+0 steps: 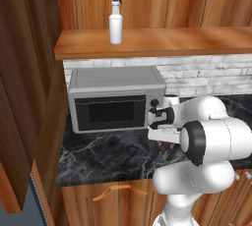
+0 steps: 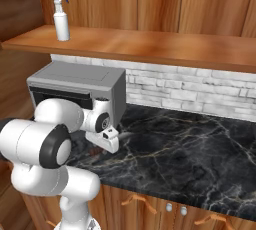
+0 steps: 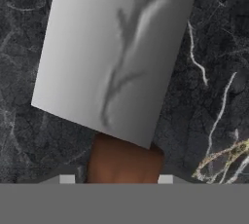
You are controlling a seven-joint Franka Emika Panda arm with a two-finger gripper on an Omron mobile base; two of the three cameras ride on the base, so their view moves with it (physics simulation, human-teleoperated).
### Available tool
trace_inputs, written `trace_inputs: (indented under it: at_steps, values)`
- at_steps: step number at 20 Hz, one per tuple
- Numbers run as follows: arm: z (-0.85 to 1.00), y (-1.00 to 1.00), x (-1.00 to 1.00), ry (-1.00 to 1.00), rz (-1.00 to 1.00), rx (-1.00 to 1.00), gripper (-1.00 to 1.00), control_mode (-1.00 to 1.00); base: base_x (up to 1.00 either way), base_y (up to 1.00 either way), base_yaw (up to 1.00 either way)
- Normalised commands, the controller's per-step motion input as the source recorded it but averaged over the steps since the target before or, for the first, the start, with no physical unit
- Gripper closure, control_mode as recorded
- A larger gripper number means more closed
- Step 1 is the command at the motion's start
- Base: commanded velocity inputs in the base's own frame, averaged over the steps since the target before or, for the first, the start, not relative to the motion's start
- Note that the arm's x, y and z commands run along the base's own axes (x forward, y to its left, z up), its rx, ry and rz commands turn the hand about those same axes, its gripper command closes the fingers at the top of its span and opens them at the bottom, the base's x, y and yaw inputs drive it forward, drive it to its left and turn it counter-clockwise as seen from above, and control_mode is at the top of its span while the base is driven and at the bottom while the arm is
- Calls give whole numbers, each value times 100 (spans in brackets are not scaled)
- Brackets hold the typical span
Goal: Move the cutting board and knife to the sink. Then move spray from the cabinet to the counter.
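Spray: white bottle with grey-blue trigger nozzle, upright on the cabinet shelf, high above the claw and off to its left in the left base view. Well apart from the arm.

Cabinet: open warm-brown wooden shelf with vertical panel back, running across the wall above the claw.

Microwave: grey box with dark door, standing on the worktop under the shelf, just to the left of the claw in the left base view; in the right base view it stands directly behind the claw.

Claw: pointing down at the worktop in front of the microwave's right end. In the hand view its tips sit either side of the knife's handle at the bottom edge. Whether they press on the handle or stand just off it cannot be told.

Knife: silvery blade with reddish-brown handle, directly below the claw. In the hand view the broad blade stretches away from the claw toward the top of the picture, tilted slightly, mirroring the marble veins; the handle end lies between the tips. In the left base view a brown bit shows below the wrist.

Worktop: black marble-look surface with pale veins, over brown cupboards with curved handles, extending right of the claw. White brick wall behind.
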Motion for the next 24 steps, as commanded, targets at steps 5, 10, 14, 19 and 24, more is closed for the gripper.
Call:
trace_inputs:
  at_steps: [5, 10, 14, 19, 24]
  values:
    - [32, -8, -25, 4, -10, 0, 100, -100, 0, 0, 0]
    - [33, -6, -24, -2, -11, 0, 100, -100, 0, 0, 0]
    - [33, -8, -22, -2, -10, 0, 100, -100, 0, 0, 0]
    - [33, -6, -16, 0, -3, -1, 100, -100, 0, 0, 0]
    - [38, -3, -21, -2, -3, -3, 100, -100, 0, 0, 0]
